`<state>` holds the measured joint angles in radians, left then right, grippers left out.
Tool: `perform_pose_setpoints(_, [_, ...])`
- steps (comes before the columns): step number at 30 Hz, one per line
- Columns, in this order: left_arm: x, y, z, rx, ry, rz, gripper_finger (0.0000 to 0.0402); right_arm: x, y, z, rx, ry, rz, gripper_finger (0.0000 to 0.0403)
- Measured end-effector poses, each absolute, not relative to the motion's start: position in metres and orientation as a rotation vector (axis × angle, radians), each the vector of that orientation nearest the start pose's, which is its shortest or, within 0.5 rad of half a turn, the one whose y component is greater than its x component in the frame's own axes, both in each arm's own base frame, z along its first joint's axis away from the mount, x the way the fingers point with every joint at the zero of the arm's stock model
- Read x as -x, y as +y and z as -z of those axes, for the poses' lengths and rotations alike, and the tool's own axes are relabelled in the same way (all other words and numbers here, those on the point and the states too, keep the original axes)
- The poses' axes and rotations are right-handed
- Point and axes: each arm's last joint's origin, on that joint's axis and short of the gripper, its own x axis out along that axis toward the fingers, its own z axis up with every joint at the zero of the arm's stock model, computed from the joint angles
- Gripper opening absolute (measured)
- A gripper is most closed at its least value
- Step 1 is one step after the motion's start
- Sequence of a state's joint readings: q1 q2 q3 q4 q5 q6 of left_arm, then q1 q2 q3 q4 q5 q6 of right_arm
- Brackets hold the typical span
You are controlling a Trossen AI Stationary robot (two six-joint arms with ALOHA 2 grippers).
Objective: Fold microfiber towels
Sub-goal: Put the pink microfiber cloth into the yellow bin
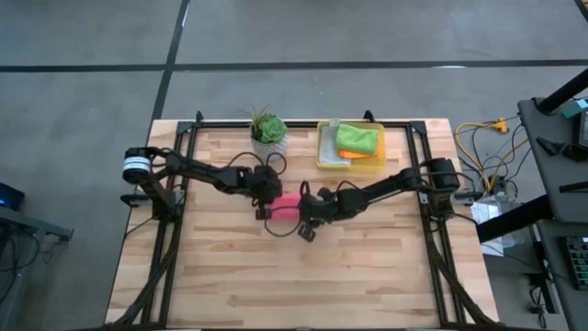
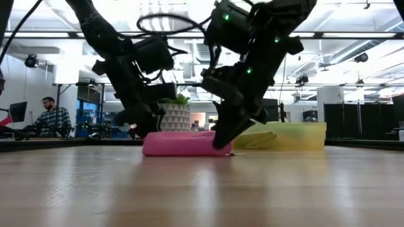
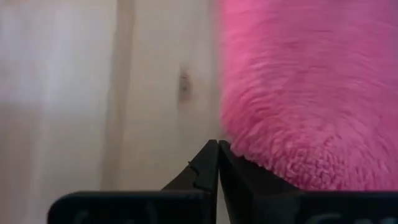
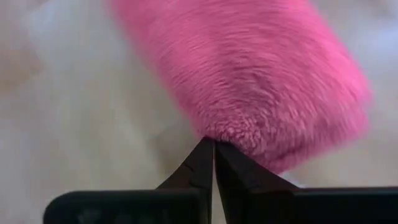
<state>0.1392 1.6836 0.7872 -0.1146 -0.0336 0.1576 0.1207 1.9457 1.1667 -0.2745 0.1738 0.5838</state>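
While the pink towel [image 1: 288, 206] lies bunched mid-table, the left gripper [image 3: 217, 148] and the right gripper [image 4: 214, 144] are each at one of its ends, fingers fully together. The green towel [image 1: 357, 139] sits atop the orange towel [image 1: 354, 154] in the yellow bin [image 1: 323, 147].

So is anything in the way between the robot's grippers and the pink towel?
Nothing visible. Both grippers are already at the pink towel: the left gripper is shut at one end, the right gripper shut at the other.

No text, label, brand or number can be read anywhere
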Motion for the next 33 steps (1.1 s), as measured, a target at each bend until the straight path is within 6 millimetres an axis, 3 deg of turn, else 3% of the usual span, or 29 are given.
perform_pose_setpoints(5, [-0.297,0.026,-0.131,0.008,1.026,0.035,0.0000,-0.375,0.017,-0.146,-0.380,0.981,0.436,0.0011])
perform_pose_setpoints(9, [-0.295,0.013,-0.135,0.057,1.023,0.160,0.0000,-0.370,0.012,-0.161,-0.372,0.969,0.437,0.0011])
perform_pose_setpoints(13, [-0.286,0.008,-0.143,0.065,1.063,0.189,0.0000,-0.363,0.018,-0.181,-0.366,0.932,0.403,0.0011])
perform_pose_setpoints(18, [-0.275,0.008,-0.160,0.056,1.056,0.174,0.0000,-0.356,0.042,-0.192,-0.362,0.869,0.284,0.0011])
perform_pose_setpoints(22, [-0.276,0.009,-0.174,0.019,0.970,0.143,0.0000,-0.357,0.059,-0.185,-0.538,0.775,0.154,0.0011])
perform_pose_setpoints(27, [-0.286,0.010,-0.181,-0.050,0.843,0.151,0.0000,-0.355,0.064,-0.160,-0.749,0.677,0.129,0.0037])
perform_pose_setpoints(29, [-0.289,0.012,-0.174,-0.059,0.857,0.153,0.0000,-0.354,0.065,-0.156,-0.699,0.661,0.107,0.0058])
perform_pose_setpoints(33, [-0.294,0.014,-0.154,-0.055,0.926,0.147,0.0000,-0.353,0.073,-0.152,-0.413,0.682,0.014,0.0112])
